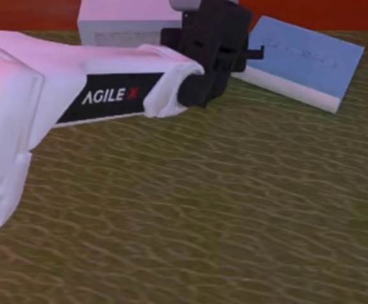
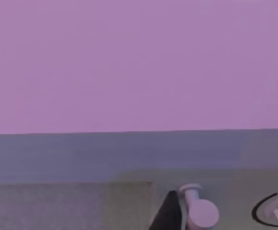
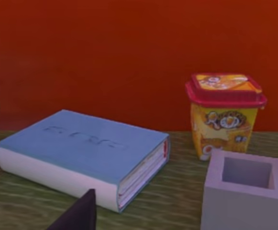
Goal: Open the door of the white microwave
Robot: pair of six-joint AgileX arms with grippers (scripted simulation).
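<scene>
**Inspector A:** Where is the white microwave (image 1: 125, 25) located?

**Inspector B:** It is seen at the far edge of the table (image 1: 222, 209), left of centre in the top view, against the red backdrop. A strip of its door (image 1: 117, 38), with the grey speckled window, is visible below the top face; the rest is masked by the left arm.

**Inspector A:** And the left gripper (image 1: 216, 47)?

**Inspector B:** It is held right at the microwave's front right side. In the left wrist view, one dark fingertip (image 2: 170, 213) is seen just beside a pale handle-like peg (image 2: 198, 206) at the door's edge. How far the fingers are spread cannot be told, nor whether anything is gripped.

**Inspector A:** The right gripper?

**Inspector B:** Only a dark corner is shown in its own wrist view; its state cannot be told. A blue-covered book (image 3: 83, 155), a yellow tub with a red lid (image 3: 225, 112) and a hollow pale block (image 3: 246, 189) are recorded there.
</scene>
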